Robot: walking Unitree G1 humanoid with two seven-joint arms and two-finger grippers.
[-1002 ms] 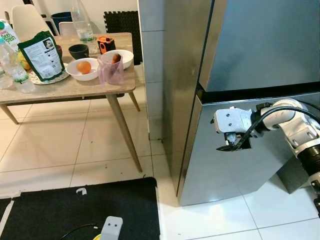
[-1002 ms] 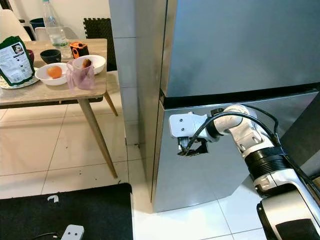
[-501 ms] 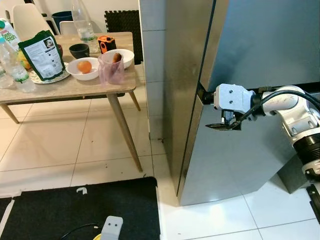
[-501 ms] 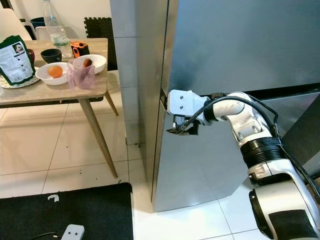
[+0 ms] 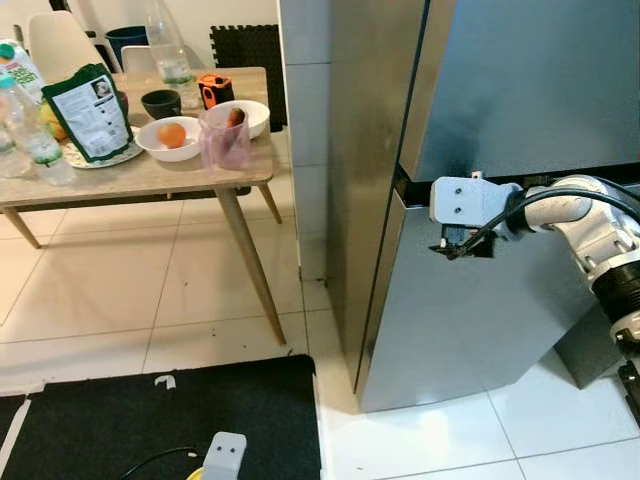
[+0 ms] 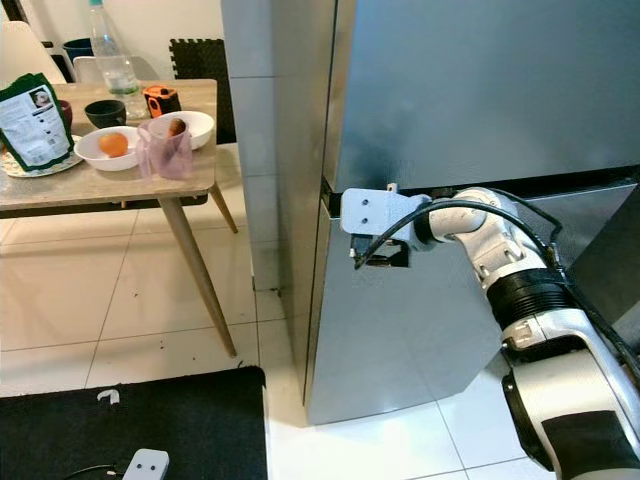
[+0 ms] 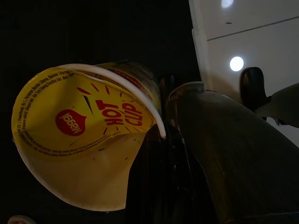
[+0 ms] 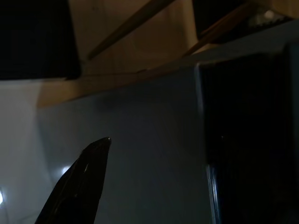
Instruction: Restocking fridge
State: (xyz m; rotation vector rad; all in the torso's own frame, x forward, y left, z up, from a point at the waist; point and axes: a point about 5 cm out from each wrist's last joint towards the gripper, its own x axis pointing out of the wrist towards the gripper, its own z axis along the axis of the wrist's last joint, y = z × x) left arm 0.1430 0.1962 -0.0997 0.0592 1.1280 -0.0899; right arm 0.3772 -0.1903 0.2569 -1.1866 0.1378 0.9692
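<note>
A tall steel fridge [image 5: 520,90] stands before me with both doors closed. My right gripper [image 5: 450,247] is held at the left end of the dark seam [image 5: 560,178] between the upper and lower doors, close against the lower door [image 5: 470,320]. The right wrist view is dim and looks along that grey door face [image 8: 149,140] toward the dark seam. My left gripper [image 7: 163,140] is shut on a yellow instant noodle cup [image 7: 84,135] with red "Hot Cup" lettering, seen in the dark left wrist view.
To the left stands a wooden table [image 5: 150,175] with a bowl holding an orange [image 5: 170,136], a pink cup [image 5: 225,140], a green bag [image 5: 88,112] and bottles [image 5: 28,130]. A black mat [image 5: 160,420] lies on the tiled floor under my left gripper.
My right gripper has risen from the face of the lower door up to the seam between the doors and drawn in closer to it.
</note>
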